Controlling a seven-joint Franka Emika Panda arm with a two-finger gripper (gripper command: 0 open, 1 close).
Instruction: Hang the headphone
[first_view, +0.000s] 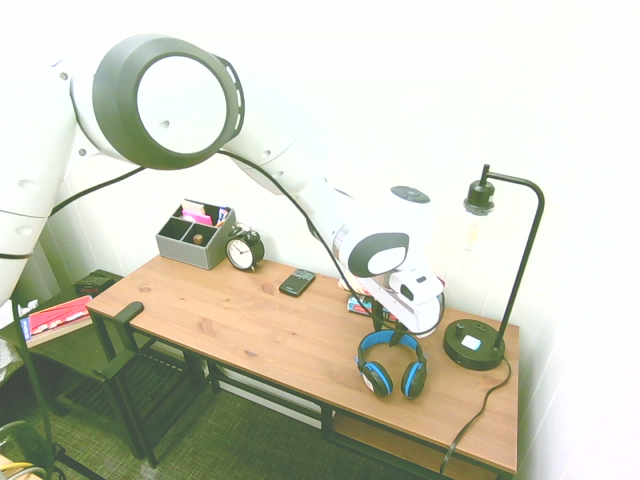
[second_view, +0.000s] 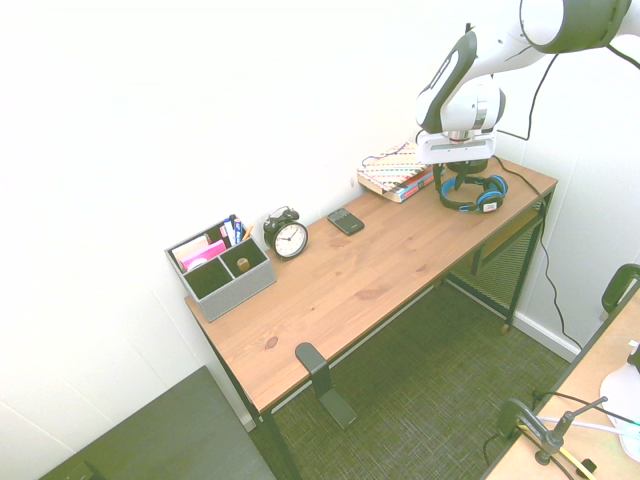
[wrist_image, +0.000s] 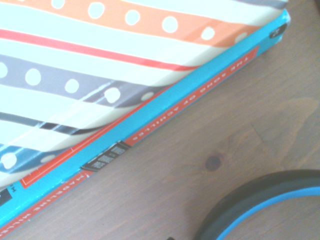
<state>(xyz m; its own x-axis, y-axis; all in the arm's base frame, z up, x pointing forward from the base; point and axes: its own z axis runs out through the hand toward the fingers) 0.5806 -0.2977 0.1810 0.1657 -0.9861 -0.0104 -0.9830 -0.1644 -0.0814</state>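
Beside the dot-and-stripe paper-covered books (second_view: 390, 177), my claw (first_view: 388, 324) stands parted at the padded, bright-blue-and-black headphone (first_view: 414, 379), which lies on the surface (first_view: 240, 325). I judge this the grasping step; next I should close on the curved band, lift, and head for the angular, matte black hook (second_view: 312, 361), well away from the books, along the knotty, straight-grained wood.

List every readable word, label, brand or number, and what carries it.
"THE SONG OF ACHILLES": book spine
"MADELINE MILLER": same spine
Too small to read: clock dial, phone-like device markings, headphone cup label
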